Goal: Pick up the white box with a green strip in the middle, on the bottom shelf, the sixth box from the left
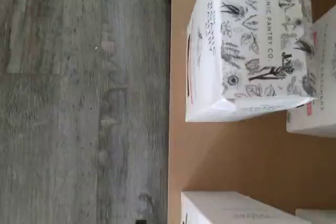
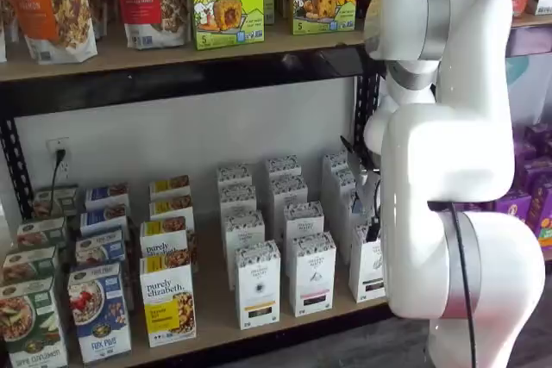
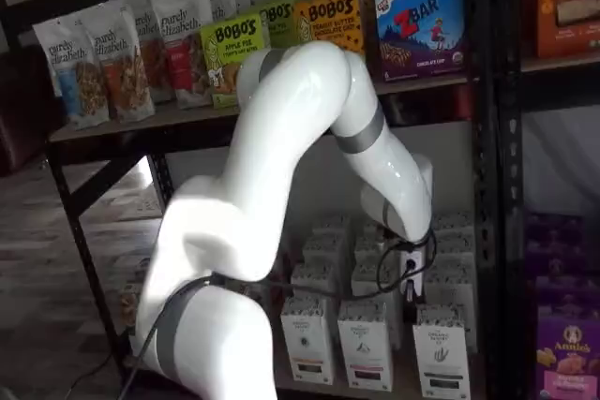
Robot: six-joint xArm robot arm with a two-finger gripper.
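The white box (image 2: pixel 367 266) stands at the front of the right-most row of white cartons on the bottom shelf (image 2: pixel 216 321). It also shows in a shelf view (image 3: pixel 441 351); its strip is too small to tell the colour. My gripper (image 2: pixel 373 217) hangs just above and behind that box, with only dark finger parts showing, so I cannot tell whether it is open or closed, but it is empty. It shows as a black tip with a cable in a shelf view (image 3: pixel 410 292). In the wrist view a patterned-top carton with a pinkish strip (image 1: pixel 252 45) stands at the shelf's front edge (image 1: pixel 176 145). Another white carton (image 1: pixel 231 208) stands across a bare gap.
Two more rows of white cartons (image 2: pixel 257 286) (image 2: pixel 311 273) stand left of the white box, then granola boxes (image 2: pixel 168 299) and cereal boxes (image 2: pixel 99 308). The upper shelf (image 2: pixel 172 53) holds bags and bar boxes. The arm (image 2: pixel 448 152) covers the rack's right side. Grey floor (image 1: pixel 79 103) lies before the shelf.
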